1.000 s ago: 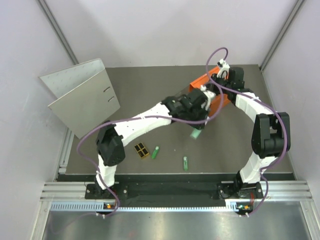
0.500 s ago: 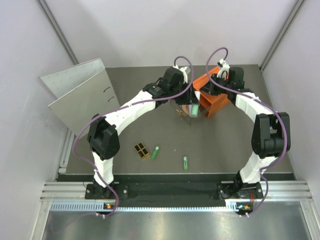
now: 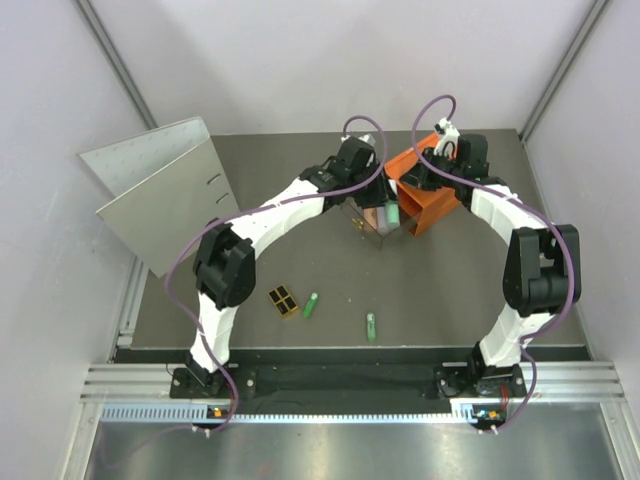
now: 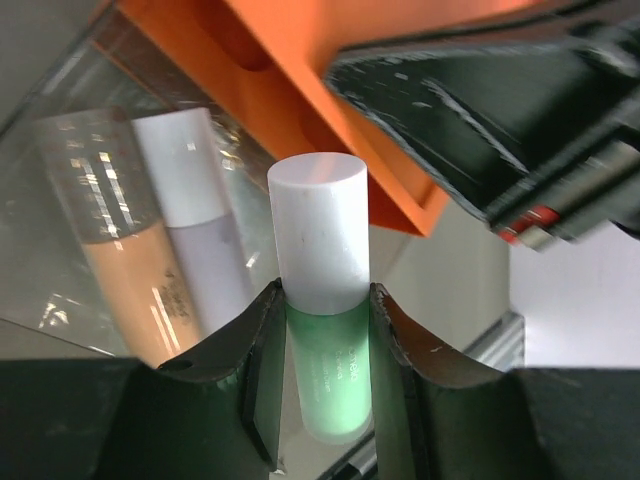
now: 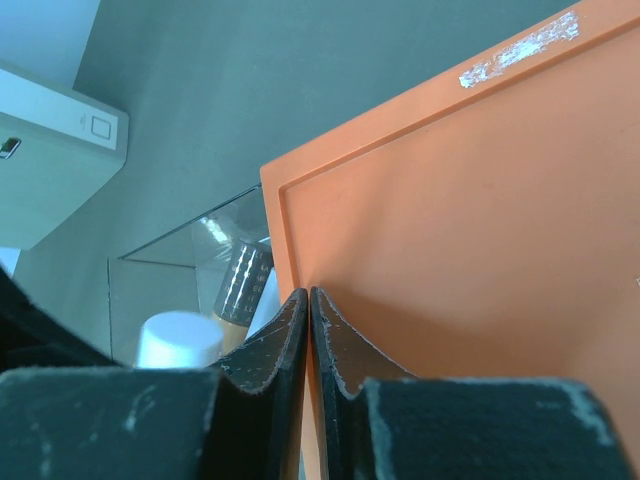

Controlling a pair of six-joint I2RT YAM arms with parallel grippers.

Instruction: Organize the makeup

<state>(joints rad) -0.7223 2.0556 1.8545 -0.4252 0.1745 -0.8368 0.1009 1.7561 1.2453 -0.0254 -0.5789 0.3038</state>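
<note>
Left gripper [image 4: 325, 300] clamps the mint green tube [image 4: 320, 250], carried from above the table a second ago to the clear drawer [image 3: 362, 225], beside the orange tube [image 4: 130, 290] and lavender tube [image 4: 200, 250]. Right gripper [image 5: 310, 320] stays pinched on the orange drawer box [image 5: 470, 200] wall.

Three tubes [image 4: 322, 240], two sticks [image 3: 311, 305], one palette [image 3: 284, 300], one binder [image 3: 165, 195], one box [image 3: 432, 208].

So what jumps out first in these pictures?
At the far side, the left gripper holds a mint green tube at the clear drawer of an orange drawer box, whose edge the right gripper pinches. A big grey binder stands open at the left.
</note>
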